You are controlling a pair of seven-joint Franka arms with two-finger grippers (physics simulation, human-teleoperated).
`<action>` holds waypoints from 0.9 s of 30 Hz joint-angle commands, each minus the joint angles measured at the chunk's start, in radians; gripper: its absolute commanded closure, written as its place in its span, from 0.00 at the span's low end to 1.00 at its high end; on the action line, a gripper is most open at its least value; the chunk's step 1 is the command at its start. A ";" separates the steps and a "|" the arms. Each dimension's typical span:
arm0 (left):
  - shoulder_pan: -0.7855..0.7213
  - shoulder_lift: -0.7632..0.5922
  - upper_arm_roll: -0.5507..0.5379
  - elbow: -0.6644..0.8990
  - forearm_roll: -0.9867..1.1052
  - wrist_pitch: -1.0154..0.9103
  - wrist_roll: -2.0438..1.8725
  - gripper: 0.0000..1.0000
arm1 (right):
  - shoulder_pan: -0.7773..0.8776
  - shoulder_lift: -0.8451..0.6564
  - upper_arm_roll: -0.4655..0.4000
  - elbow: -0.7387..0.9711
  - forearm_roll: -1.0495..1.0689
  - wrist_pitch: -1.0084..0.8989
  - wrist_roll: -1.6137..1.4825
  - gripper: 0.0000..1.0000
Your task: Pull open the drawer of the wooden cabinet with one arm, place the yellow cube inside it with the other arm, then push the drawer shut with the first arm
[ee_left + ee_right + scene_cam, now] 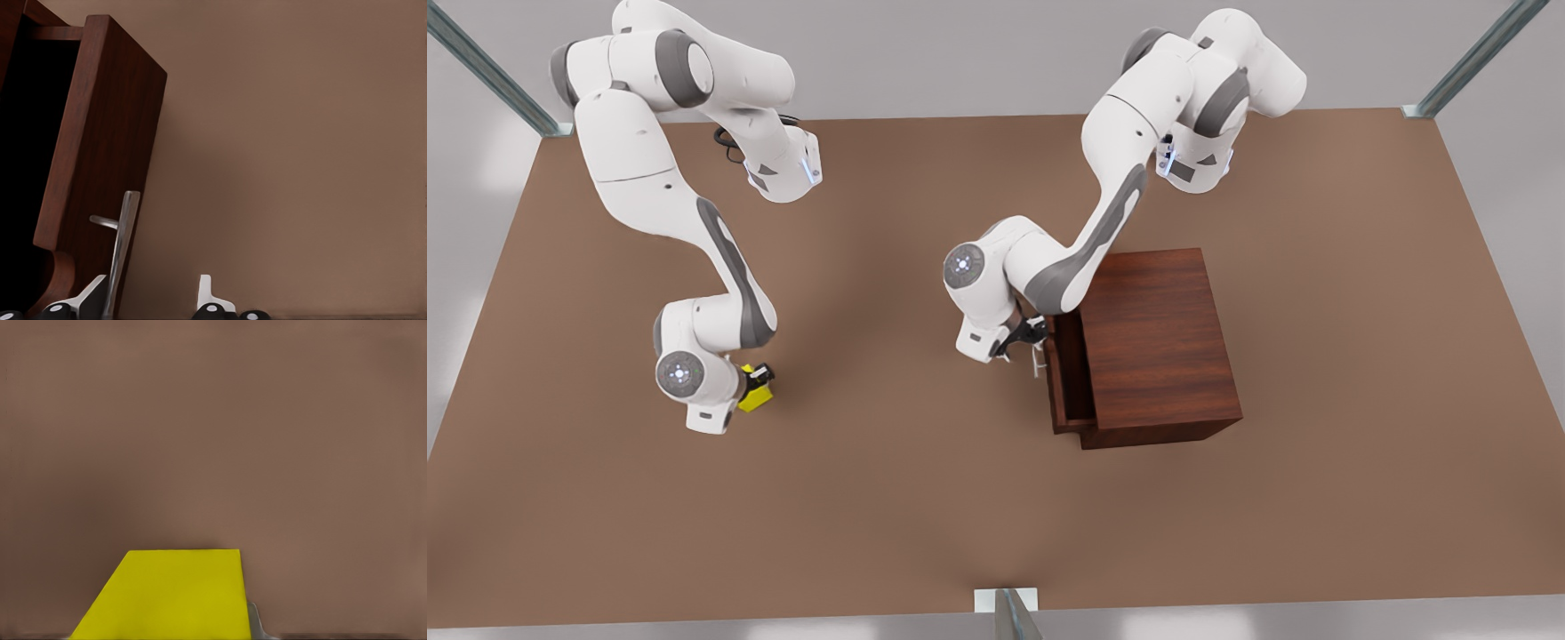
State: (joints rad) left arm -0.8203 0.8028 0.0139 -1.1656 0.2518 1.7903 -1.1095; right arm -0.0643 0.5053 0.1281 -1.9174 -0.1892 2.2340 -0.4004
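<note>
The wooden cabinet (1165, 338) stands right of centre in the front view. Its drawer (1069, 382) is pulled partly out toward the front view's left. My left gripper (1024, 342) is at the drawer front (100, 147), open, with the thin silver handle (123, 247) between its fingertips (207, 293) and close to one of them. At the front view's left, my right gripper (758, 375) is low over the table, shut on the yellow cube (754, 396). In the right wrist view the yellow cube (173, 593) sits against a finger (257, 623).
The brown table (925, 498) stretches wide between the cube and the cabinet. Metal frame posts (1009, 613) stand at the table's corners and at the middle of its front edge.
</note>
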 commanded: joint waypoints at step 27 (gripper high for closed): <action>0.624 -0.203 -0.069 0.208 -0.592 -0.318 -0.406 0.79 | 0.488 0.265 0.377 0.804 0.076 -0.355 1.375 0.41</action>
State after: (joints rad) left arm -0.1902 0.6018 -0.0547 -0.9556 -0.2493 1.4213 -0.9993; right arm 0.4118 0.7618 0.5092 -1.1237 -0.0953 1.8732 0.2941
